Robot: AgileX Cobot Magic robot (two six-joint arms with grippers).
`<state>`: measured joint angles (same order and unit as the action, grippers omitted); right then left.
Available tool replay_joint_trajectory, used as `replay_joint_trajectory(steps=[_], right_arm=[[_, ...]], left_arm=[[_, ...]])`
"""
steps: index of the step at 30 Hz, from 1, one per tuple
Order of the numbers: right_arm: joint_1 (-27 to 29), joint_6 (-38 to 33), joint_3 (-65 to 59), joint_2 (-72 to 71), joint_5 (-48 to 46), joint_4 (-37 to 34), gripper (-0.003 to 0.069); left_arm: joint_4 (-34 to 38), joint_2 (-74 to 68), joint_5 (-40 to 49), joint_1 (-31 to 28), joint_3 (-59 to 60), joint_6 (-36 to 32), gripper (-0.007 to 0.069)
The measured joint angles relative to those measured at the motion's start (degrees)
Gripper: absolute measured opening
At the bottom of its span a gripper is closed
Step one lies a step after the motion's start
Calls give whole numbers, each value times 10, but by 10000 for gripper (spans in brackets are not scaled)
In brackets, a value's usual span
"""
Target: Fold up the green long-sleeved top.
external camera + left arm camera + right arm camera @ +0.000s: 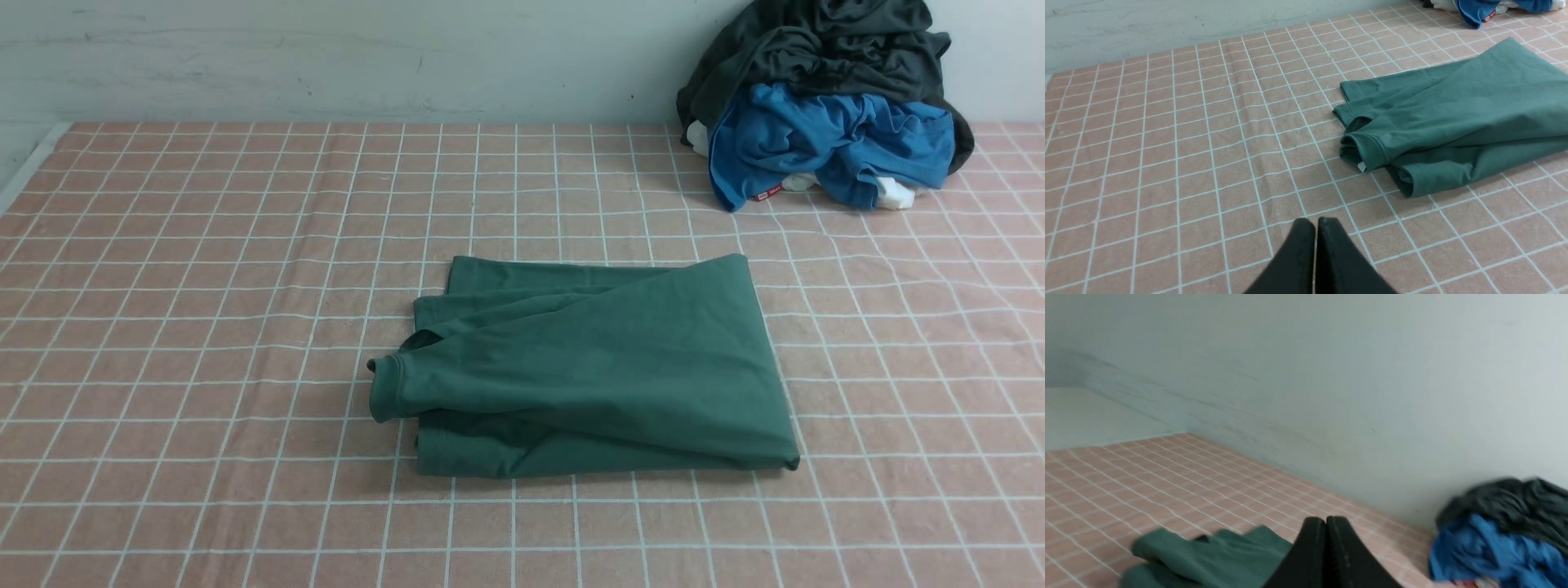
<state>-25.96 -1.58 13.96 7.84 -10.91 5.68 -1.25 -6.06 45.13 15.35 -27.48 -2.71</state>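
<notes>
The green long-sleeved top [596, 367] lies folded into a rough rectangle in the middle of the pink checked tablecloth, a ribbed cuff sticking out at its left edge. It also shows in the left wrist view [1453, 114] and, blurred, in the right wrist view [1208, 555]. My left gripper [1315, 222] is shut and empty, hovering over bare cloth short of the top's cuff end. My right gripper [1326, 520] is shut with nothing in it, raised above the table with the top below it. Neither arm shows in the front view.
A heap of clothes sits at the back right against the wall: a blue garment [824, 143] under a dark grey garment [824, 49]. The pale wall [367, 57] runs along the table's far edge. The tablecloth [188, 327] stretches out to the left of the top.
</notes>
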Motion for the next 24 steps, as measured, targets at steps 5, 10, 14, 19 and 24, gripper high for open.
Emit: replay_joint_trajectory(steps=[5,10,14,19,24], right_arm=[[160,50,-90,-70,-24,0,-14],[281,87,-143,-84,-69,0,-14],[315,102,-154,-84,-80,0,-14],[300,104,-154,-84,-88,0,-14],[274,104,-154,-84,-88,2,-14]], left_arm=[[0,0,0,0,0,0,-4],[0,0,0,0,0,0,-4],[0,0,0,0,0,0,-4],[0,0,0,0,0,0,-4],[1,0,0,0,0,0,-4]])
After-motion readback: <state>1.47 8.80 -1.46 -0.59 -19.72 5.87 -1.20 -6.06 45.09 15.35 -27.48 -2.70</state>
